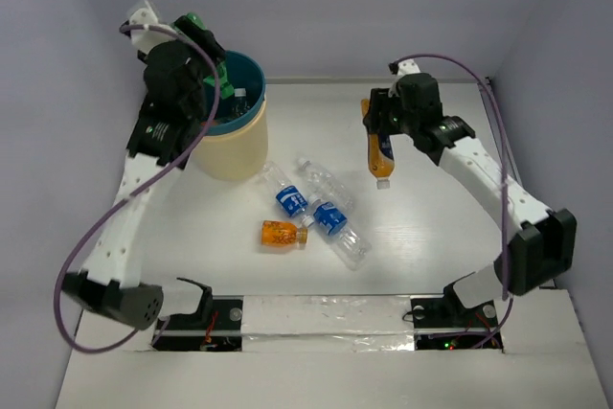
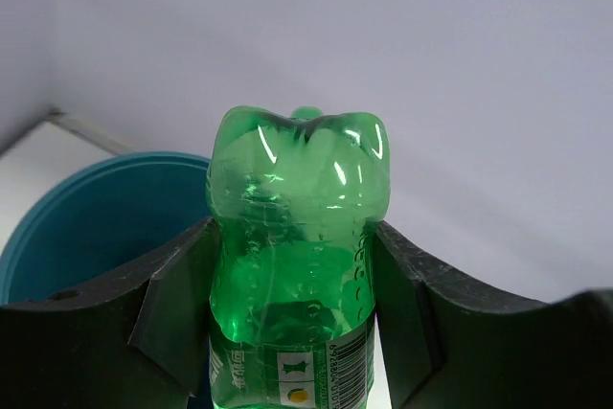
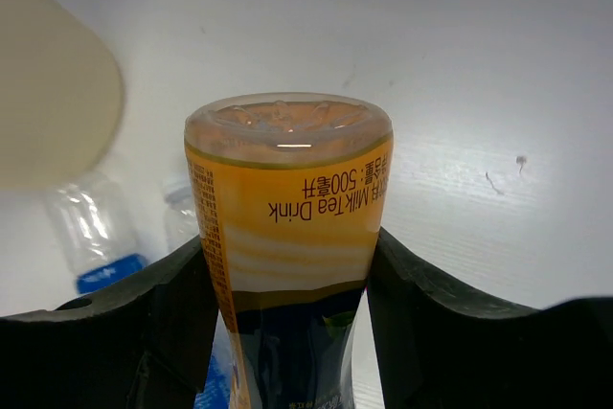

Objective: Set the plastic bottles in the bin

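Black left claw (image 2: 292, 265) holds a green plastic bottle (image 2: 297, 189) by the round teal bin (image 2: 96, 217), upper left; right claw (image 3: 285, 265) holds an orange plastic bottle (image 3: 287, 170).

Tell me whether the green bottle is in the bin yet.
Out: the green bottle is clamped in the left end effector, raised at the bin, not inside it.

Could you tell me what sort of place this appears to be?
Likely a robotics lab cell: a white table boxed in by plain walls, two robot arms at its edge, bottles and a bin on it.
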Robot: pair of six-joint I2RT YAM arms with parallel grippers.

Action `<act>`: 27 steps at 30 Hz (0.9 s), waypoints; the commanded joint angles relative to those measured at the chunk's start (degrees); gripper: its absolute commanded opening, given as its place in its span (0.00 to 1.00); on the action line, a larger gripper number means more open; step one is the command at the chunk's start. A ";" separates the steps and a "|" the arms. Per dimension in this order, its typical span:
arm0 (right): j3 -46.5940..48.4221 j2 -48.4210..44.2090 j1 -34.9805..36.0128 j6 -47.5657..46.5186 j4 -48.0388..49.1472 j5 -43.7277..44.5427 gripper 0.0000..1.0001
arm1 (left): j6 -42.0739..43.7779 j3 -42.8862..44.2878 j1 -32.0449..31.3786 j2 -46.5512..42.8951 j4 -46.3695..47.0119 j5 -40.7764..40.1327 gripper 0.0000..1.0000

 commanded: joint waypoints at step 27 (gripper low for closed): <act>47.11 23.61 16.71 21.90 32.76 -4.86 0.59 | -6.53 -38.97 8.10 -24.45 -1.71 24.00 0.61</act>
